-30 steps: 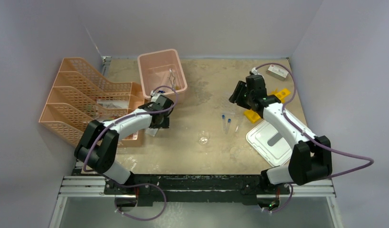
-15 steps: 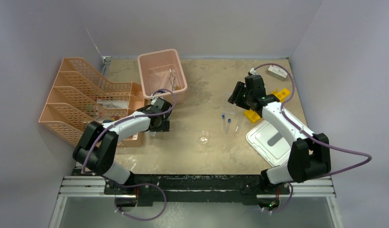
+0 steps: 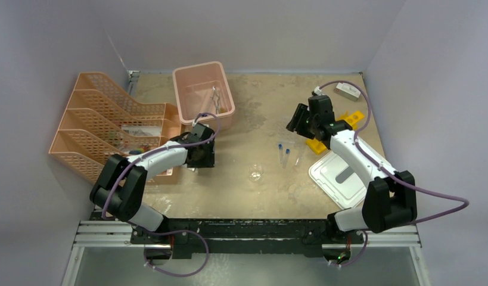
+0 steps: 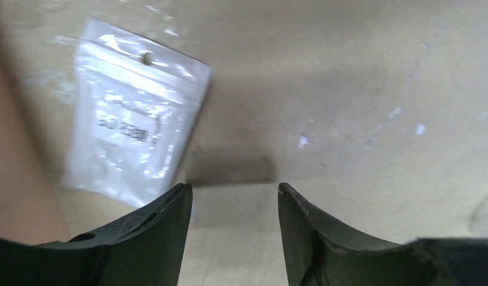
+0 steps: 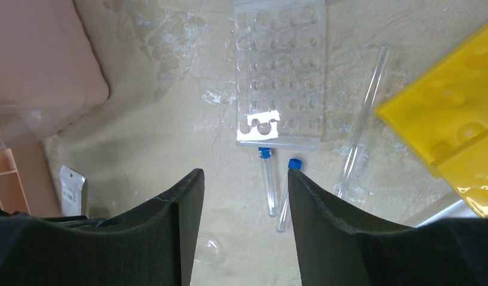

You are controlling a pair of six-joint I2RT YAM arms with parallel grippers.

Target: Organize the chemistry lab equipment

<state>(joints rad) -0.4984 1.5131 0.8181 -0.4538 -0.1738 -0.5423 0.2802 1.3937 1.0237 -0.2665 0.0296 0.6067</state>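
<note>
My left gripper (image 4: 233, 187) is open and empty, low over the table, its left fingertip at the edge of a small clear bag (image 4: 134, 143). It sits beside the orange trays in the top view (image 3: 198, 161). My right gripper (image 5: 244, 173) is open and empty, held above a clear rack (image 5: 281, 77) and two blue-capped tubes (image 5: 268, 182) that lie flat; it shows in the top view too (image 3: 295, 122). A clear dropper (image 5: 363, 119) lies by the yellow rack (image 5: 450, 131). A tiny beaker (image 3: 255, 174) stands mid-table. Metal tongs (image 3: 216, 95) lie in the pink bin.
The pink bin (image 3: 202, 95) stands at the back. Orange mesh trays (image 3: 104, 125) with a few items fill the left side. A white lid (image 3: 342, 176) lies at the right front, and a small grey box (image 3: 348, 90) at the back right.
My left gripper has moved toward the near side and down over the small bag, now covering it in the top view. My right gripper has barely moved.
</note>
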